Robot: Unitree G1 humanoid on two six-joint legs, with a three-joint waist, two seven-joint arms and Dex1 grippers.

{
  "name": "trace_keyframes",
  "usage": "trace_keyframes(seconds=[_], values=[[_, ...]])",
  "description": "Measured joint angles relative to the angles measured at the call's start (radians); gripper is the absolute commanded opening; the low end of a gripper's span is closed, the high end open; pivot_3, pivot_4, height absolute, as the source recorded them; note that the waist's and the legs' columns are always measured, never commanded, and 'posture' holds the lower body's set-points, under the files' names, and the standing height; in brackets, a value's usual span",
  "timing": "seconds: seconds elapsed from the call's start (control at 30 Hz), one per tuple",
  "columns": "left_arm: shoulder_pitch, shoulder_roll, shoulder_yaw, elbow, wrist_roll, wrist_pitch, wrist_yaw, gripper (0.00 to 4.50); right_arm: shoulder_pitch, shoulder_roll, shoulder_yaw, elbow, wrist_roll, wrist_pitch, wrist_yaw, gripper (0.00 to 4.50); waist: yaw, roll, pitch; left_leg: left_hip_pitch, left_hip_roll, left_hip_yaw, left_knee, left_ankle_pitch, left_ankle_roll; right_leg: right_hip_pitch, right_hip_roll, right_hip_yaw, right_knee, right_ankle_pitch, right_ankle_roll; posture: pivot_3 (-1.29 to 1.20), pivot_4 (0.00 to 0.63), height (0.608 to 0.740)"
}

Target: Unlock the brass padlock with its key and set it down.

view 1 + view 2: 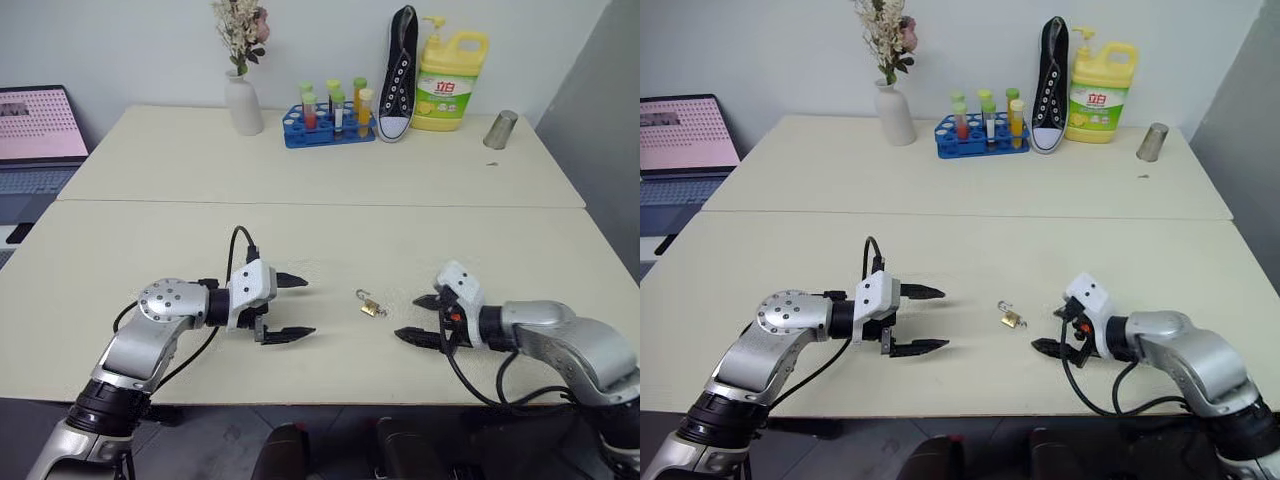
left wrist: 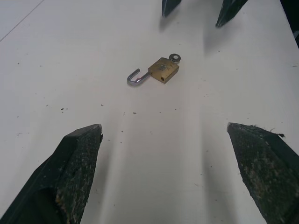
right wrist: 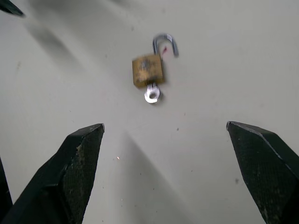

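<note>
Both our grippers hang low over the near edge of the table (image 1: 120,250), the left gripper (image 1: 288,306) and the right gripper (image 1: 418,318) facing each other with jaws spread wide and nothing between them. Between the two, apart from both, the brass padlock (image 1: 370,308) lies flat on the tabletop. We see its shackle (image 2: 134,78) swung out of the body and the key (image 2: 174,58) sitting in the keyway, its round head poking from the bottom end.

We judge the lock to be light, rigid and smooth, so it would slide or spin at a nudge rather than deform. Were we to lift it again, we would pinch the flat brass faces across the body, since the thin shackle pivots loosely and the key could pull out. Lying so low on the surface, it leaves little edge for our tapered fingertips.
</note>
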Motion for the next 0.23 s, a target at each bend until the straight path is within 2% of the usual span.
trace_keyframes(seconds=[0.13,0.23], values=[[-0.035,0.010,0.001,0.000,-0.029,0.011,-0.054,4.50,0.042,-0.079,-0.128,-0.105,0.037,-0.038,0.055,4.39,0.003,0.000,0.000,0.000,0.000,-0.001,0.000,0.000,0.000,0.000,0.003,-0.001,0.000,0.000,0.000,0.00,0.150,0.740],[-0.057,0.011,0.008,-0.001,-0.053,0.018,-0.094,4.50,0.087,-0.128,-0.132,-0.147,0.029,-0.079,0.102,4.39,0.004,0.000,0.000,0.000,0.000,0.000,0.000,0.000,0.000,0.000,0.003,0.000,0.000,0.000,0.000,0.00,0.150,0.740]])
